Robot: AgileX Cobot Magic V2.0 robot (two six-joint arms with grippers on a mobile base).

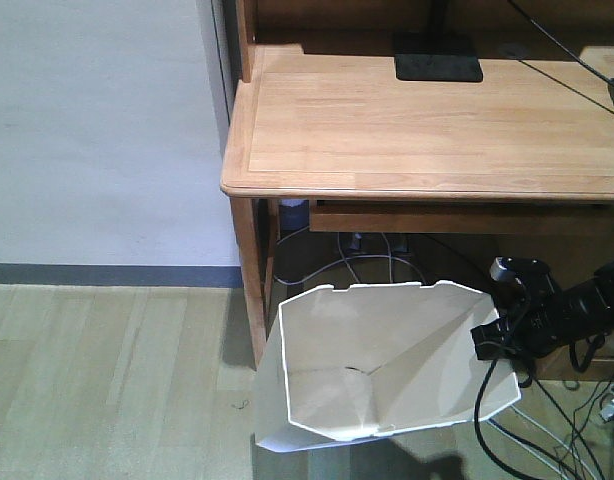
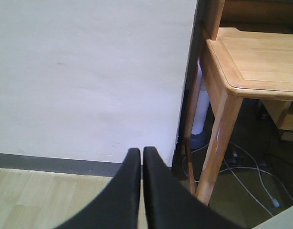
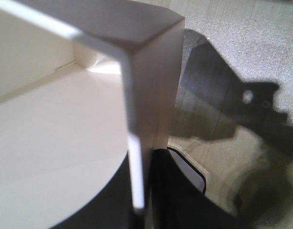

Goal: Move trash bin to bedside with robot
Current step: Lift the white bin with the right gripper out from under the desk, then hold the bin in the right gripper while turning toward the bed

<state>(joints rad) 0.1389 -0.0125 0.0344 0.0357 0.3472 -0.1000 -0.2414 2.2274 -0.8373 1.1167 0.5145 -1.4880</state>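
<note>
The white trash bin (image 1: 387, 365) is held tilted above the floor just in front of the wooden desk, its cream inside facing me. My right gripper (image 1: 492, 335) is shut on the bin's right rim; in the right wrist view the thin white wall (image 3: 137, 143) runs between the two black fingers (image 3: 175, 191). My left gripper (image 2: 141, 157) is shut and empty, pointing at the white wall beside the desk leg. The bed is out of view.
A light wooden desk (image 1: 427, 130) stands behind the bin, with a black stand (image 1: 437, 60) on it. Its leg (image 1: 249, 270) is at the bin's left. Cables (image 1: 377, 260) lie under the desk. White wall (image 1: 97, 130) and pale wood floor (image 1: 107, 380) are at left.
</note>
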